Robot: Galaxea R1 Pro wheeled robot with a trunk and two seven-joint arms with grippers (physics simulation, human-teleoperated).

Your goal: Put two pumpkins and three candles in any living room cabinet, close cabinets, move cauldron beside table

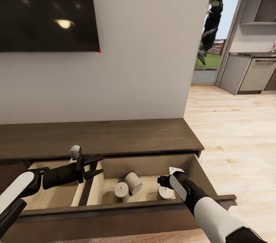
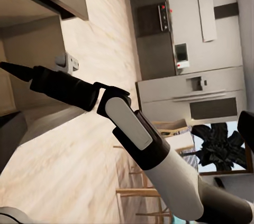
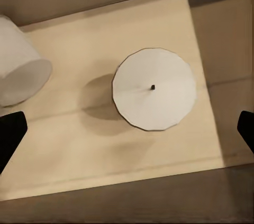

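Observation:
The dark brown cabinet [image 1: 115, 137] stands against the wall with its right drawer pulled out, pale wood inside. Three candles are in that drawer: one upright [image 1: 122, 191], one on its side [image 1: 133, 181], and one upright [image 1: 165, 194] [image 3: 154, 88] directly under my right gripper [image 1: 163, 182] [image 3: 128, 131]. That gripper points down into the drawer, open, its fingertips [image 3: 10, 135] wide apart and clear of the candle. My left gripper [image 1: 94, 166] hovers open and empty over the drawer's left divider. The pumpkins and the cauldron are out of view.
A black TV [image 1: 48, 7] hangs on the wall above the cabinet. To the right, light wood floor [image 1: 237, 132] leads to a kitchen with grey units [image 1: 253, 74] and a glass door [image 1: 214, 28]. The open drawer front [image 1: 115, 212] juts toward me.

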